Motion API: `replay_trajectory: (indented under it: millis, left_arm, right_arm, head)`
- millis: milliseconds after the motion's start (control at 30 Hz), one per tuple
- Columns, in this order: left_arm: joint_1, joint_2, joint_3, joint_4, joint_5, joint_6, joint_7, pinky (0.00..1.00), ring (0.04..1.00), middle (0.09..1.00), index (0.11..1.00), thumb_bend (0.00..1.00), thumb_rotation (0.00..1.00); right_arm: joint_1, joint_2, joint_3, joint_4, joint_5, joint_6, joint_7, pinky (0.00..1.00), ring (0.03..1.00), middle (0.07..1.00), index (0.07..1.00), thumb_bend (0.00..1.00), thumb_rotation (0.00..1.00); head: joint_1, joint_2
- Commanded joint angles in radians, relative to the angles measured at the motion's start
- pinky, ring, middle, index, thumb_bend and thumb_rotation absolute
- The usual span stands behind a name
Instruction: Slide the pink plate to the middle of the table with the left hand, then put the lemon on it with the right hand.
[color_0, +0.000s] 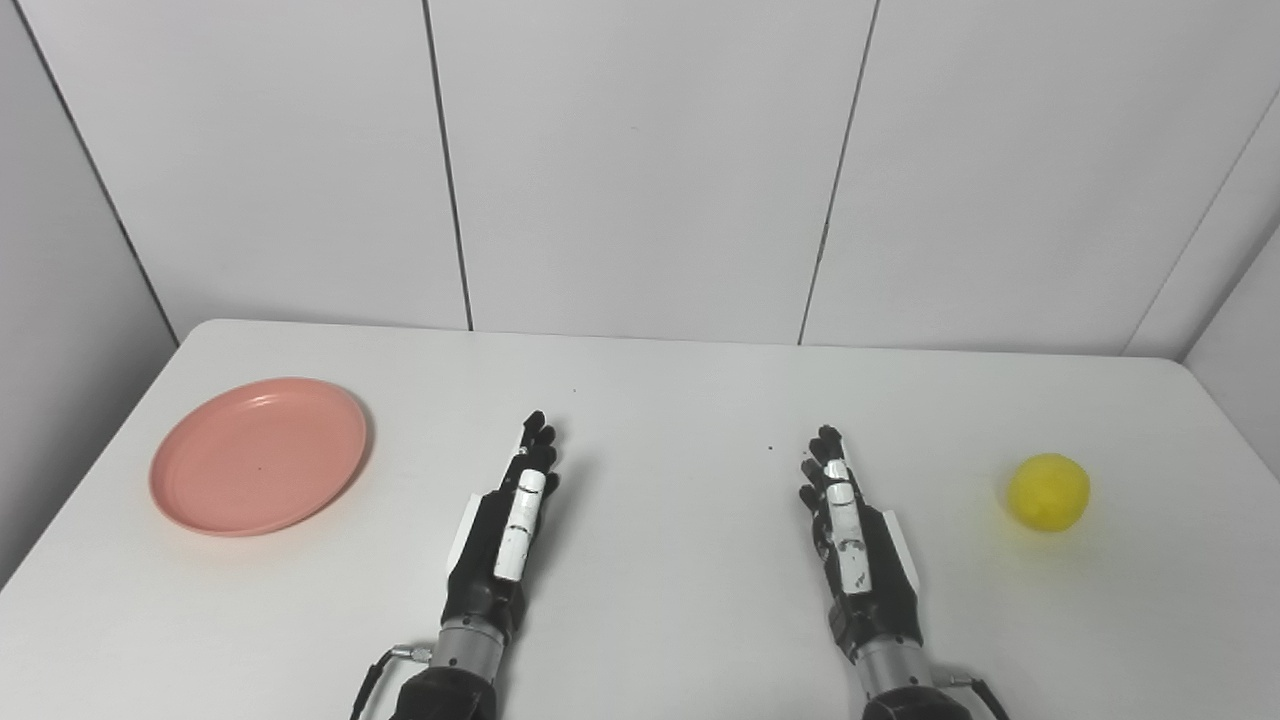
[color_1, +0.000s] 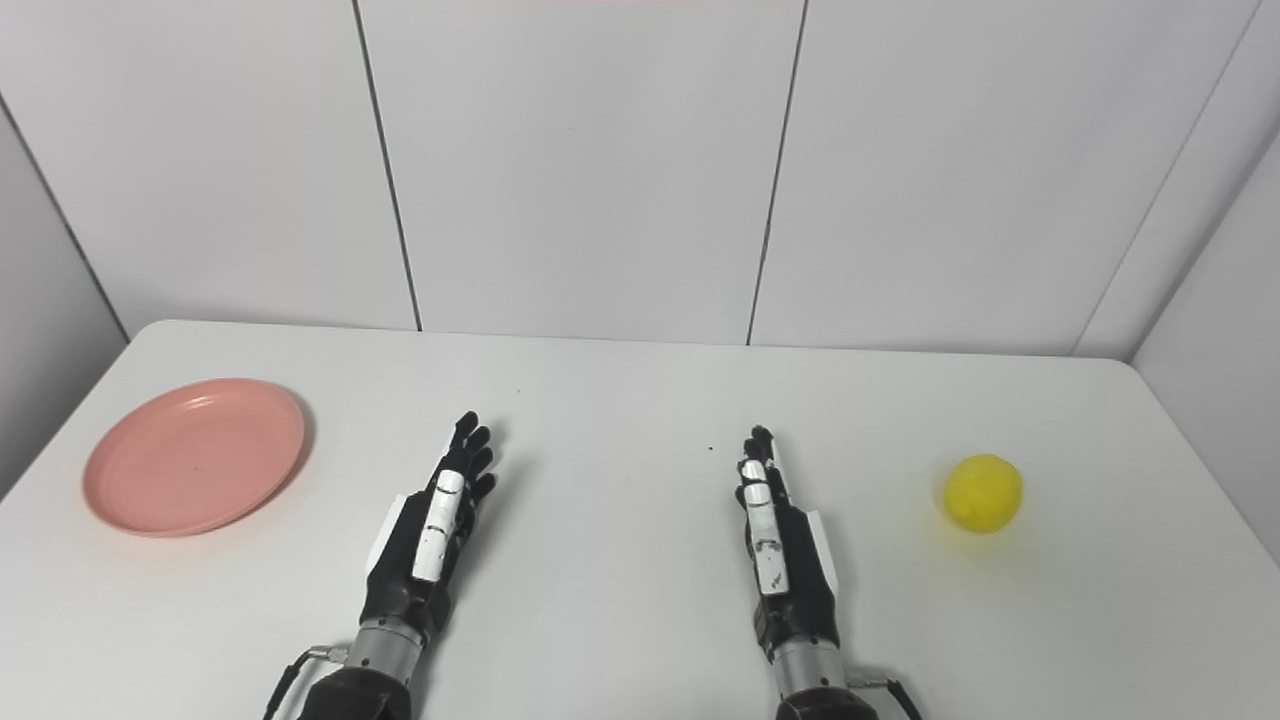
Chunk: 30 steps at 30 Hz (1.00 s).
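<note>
Left of the empty, flat left hand (color_0: 505, 530) lies the pink plate (color_0: 258, 455); lemon (color_0: 1047, 491) right of the empty right hand (color_0: 855, 545).

No legible text, labels, brands, numbers or signs anywhere in either view; the white parts of the hands just show dark scuffs.

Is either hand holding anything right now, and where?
Nothing is held. Left hand and right hand are open, apart from the plate and lemon.

White bench (color_0: 660, 400): pink plate (color_0: 258, 455) far left, lemon (color_0: 1047, 491) far right; left hand (color_0: 508, 530) and right hand (color_0: 852, 535) between, both empty, fingers extended.
</note>
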<state>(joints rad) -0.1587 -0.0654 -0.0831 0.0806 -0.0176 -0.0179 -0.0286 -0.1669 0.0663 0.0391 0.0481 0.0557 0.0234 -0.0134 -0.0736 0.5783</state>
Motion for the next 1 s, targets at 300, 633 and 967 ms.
replay_trajectory:
  millis: [300,633,967]
  left_arm:
    - [0.005,-0.008,0.011,0.024,0.014,-0.041,0.017,1.00,1.000,1.000,0.993,0.60,1.00]
    - [0.001,-0.007,0.009,0.033,0.029,-0.042,0.021,1.00,1.000,1.000,0.996,0.62,1.00]
    - [-0.001,-0.009,0.010,0.048,0.025,-0.056,0.021,1.00,1.000,1.000,0.987,0.63,1.00]
  right_arm:
    - [-0.042,-0.001,0.012,-0.012,-0.004,-0.024,0.020,1.00,1.000,1.000,1.000,0.80,1.00]
    - [-0.044,-0.007,0.017,-0.005,-0.005,-0.033,0.019,1.00,1.000,1.000,1.000,0.80,1.00]
    - [-0.040,-0.015,0.016,-0.006,0.004,-0.021,0.025,1.00,1.000,1.000,1.000,0.81,1.00]
  head:
    - [0.000,0.004]
    - [-0.002,-0.001]
    - [0.044,-0.018]
